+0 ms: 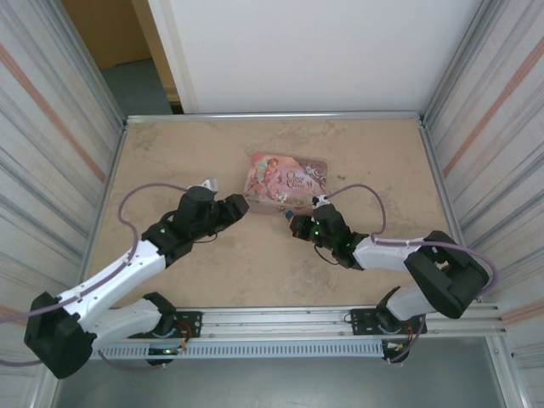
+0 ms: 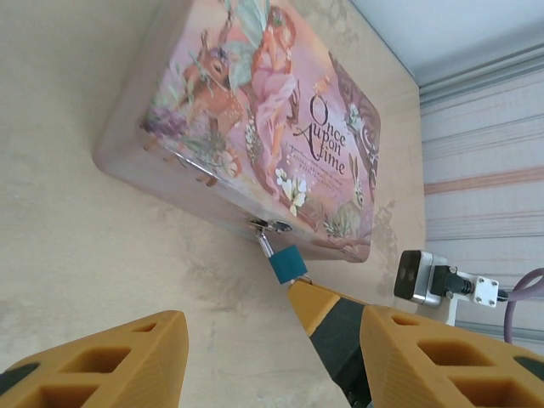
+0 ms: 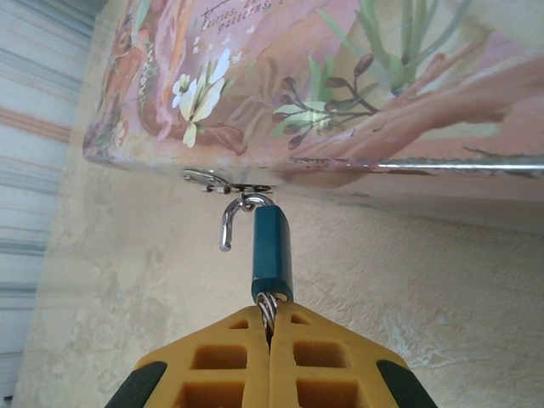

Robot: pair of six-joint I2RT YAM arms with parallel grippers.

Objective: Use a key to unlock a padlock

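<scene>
The blue-teal padlock hangs by its silvery shackle from the hasp on the front wall of the pink tin. The shackle's free end stands out of the body, hooked through the hasp. At the padlock's base the silvery key with its ring is pinched by my right gripper, which is shut on it. In the left wrist view the padlock hangs just beyond my open left gripper, with a right fingertip touching its lower end. From above, the left gripper and right gripper flank the padlock.
The pink tin lies closed near the middle of the tan table. Striped walls close in the left and right sides, and a plain white panel the back. The right arm's cable loops beside the tin.
</scene>
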